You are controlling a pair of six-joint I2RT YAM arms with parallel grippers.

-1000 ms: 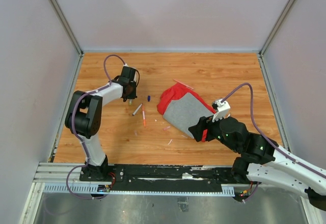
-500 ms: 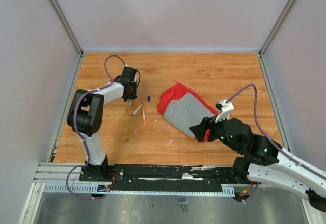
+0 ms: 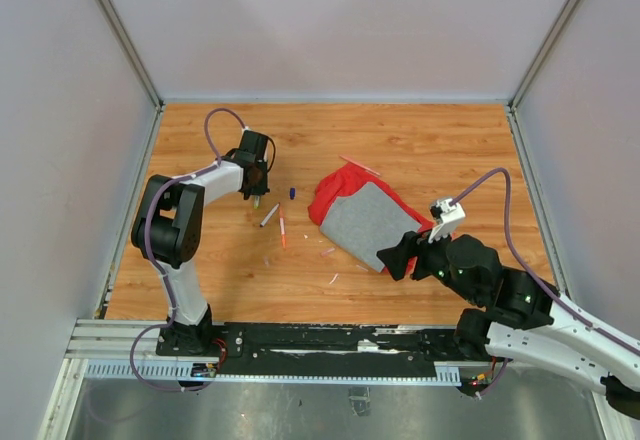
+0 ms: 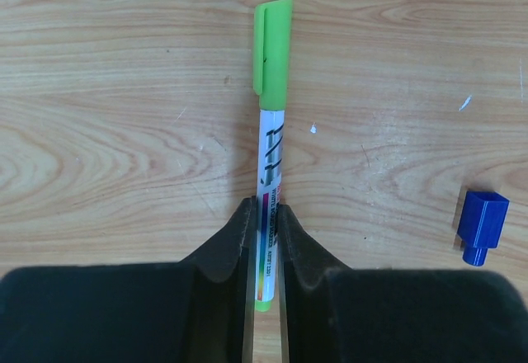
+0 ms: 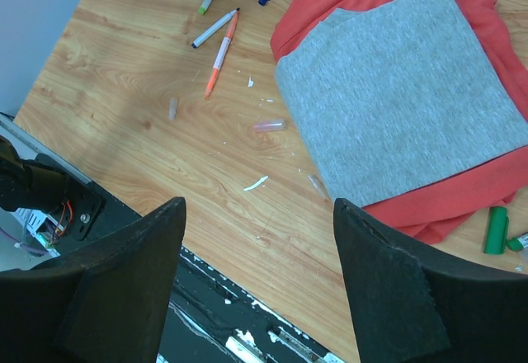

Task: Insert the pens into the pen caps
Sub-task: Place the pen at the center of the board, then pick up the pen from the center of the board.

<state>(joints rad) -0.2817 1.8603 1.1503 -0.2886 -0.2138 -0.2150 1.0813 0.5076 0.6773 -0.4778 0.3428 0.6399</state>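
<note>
"How far along was it?"
"One white marker pen (image 4: 271, 144) wore its green cap (image 4: 272, 45), apparently done; the left jaws pinched it on the wooden tabletop (image 4: 124, 132)."
"The rest?"
"The orange-tipped pen (image 5: 221, 54) and blue plastic cap (image 4: 481, 226) lay loose. The right jaws gaped empty."

Our left arm (image 3: 178, 222) folds at the elbow and reaches forward; we point the left gripper (image 4: 264, 214) down, jaws pinched on the green pen (image 4: 271, 144). Our right arm (image 3: 515, 305) stretches high toward centre, the right gripper (image 5: 257, 210) spread wide
</note>
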